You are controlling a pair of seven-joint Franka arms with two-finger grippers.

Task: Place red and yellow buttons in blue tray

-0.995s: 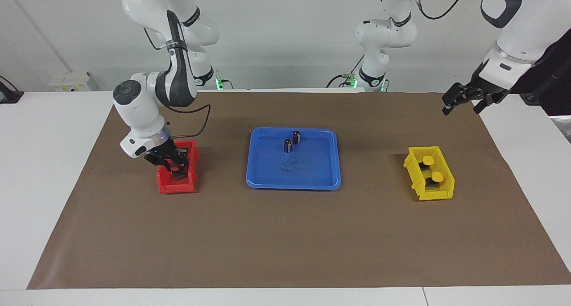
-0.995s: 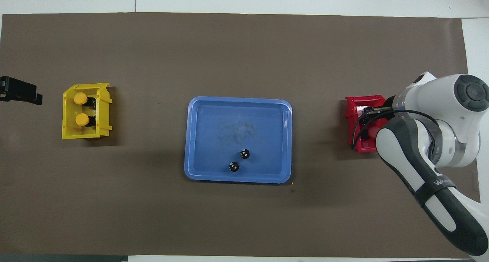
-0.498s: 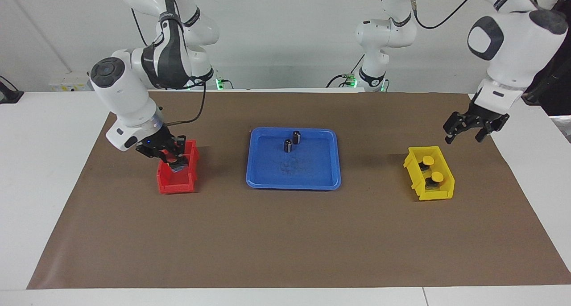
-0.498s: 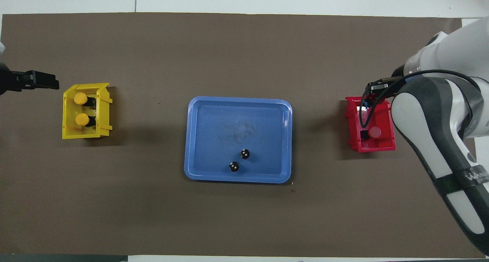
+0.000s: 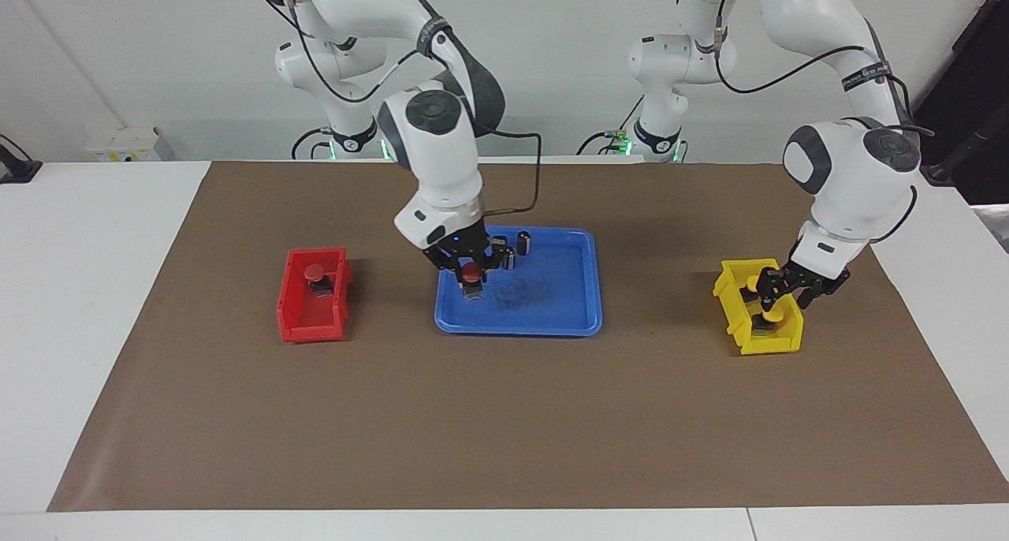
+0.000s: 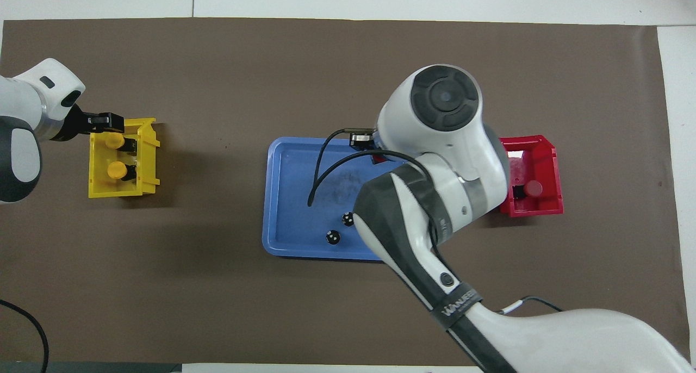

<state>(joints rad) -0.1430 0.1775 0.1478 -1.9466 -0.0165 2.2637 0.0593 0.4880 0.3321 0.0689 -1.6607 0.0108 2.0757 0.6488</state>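
In the facing view there are two red buttons: one [image 5: 470,272] held in the right gripper [image 5: 470,277], whose jaws are closed on it, well above the blue tray [image 5: 552,308] at the tray's end toward the red bin; the other red button [image 5: 315,274] sits in the red bin [image 5: 303,320], at the right arm's end of the table; two yellow buttons show in the yellow bin [image 5: 745,332], the one nearer the robots [image 5: 752,284] partly hidden and the other [image 5: 771,314] just under the left gripper [image 5: 782,295], which is down at the bin with its jaws wide apart; whether they touch a button I cannot tell; two dark cylinders [image 5: 523,242] stand in the tray's part nearest the robots.

In the overhead view the right arm covers its gripper and the carried button; one red button [image 6: 533,188] lies in the red bin [image 6: 546,147]; two yellow buttons [image 6: 113,140] [image 6: 116,169] lie in the yellow bin [image 6: 149,169]; the left gripper [image 6: 109,122] is over the bin's edge farther from the robots; two dark cylinders [image 6: 333,237] stand in the blue tray [image 6: 283,199].
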